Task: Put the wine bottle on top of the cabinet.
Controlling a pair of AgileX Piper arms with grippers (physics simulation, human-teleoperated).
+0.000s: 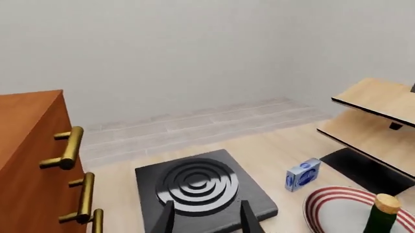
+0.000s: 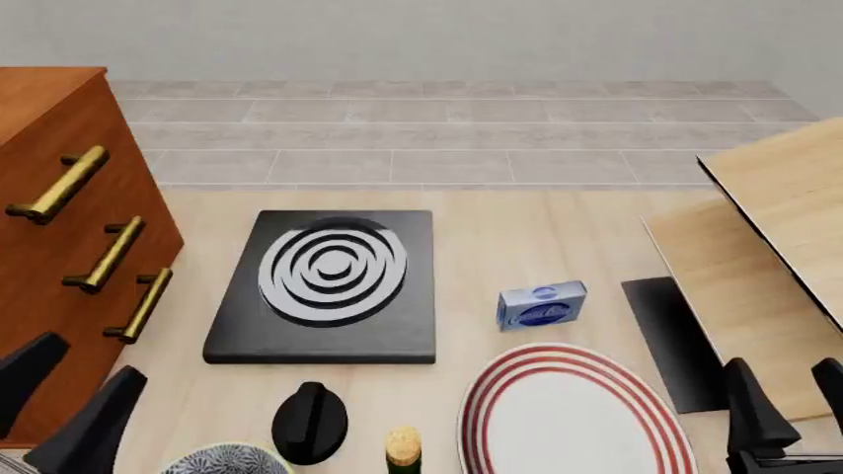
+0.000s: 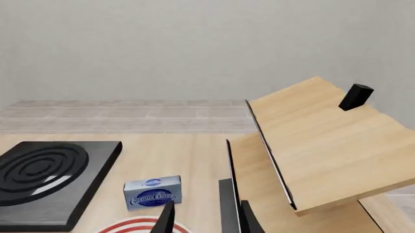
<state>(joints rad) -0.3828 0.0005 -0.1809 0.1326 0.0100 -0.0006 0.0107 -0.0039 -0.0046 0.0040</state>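
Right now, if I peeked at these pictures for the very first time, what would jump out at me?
Probably the black hob with silvery rings, in the middle of the table. Next the big reddish-brown cabinet with brass handles on the left, and the red-striped plate at the near edge, with the wine bottle beside it.

Both arms end in matte black parts: left hand with two flat, tapered, blade-like fingers, right hand likewise, plain dark surfaces, no markings, cables or screws discernible
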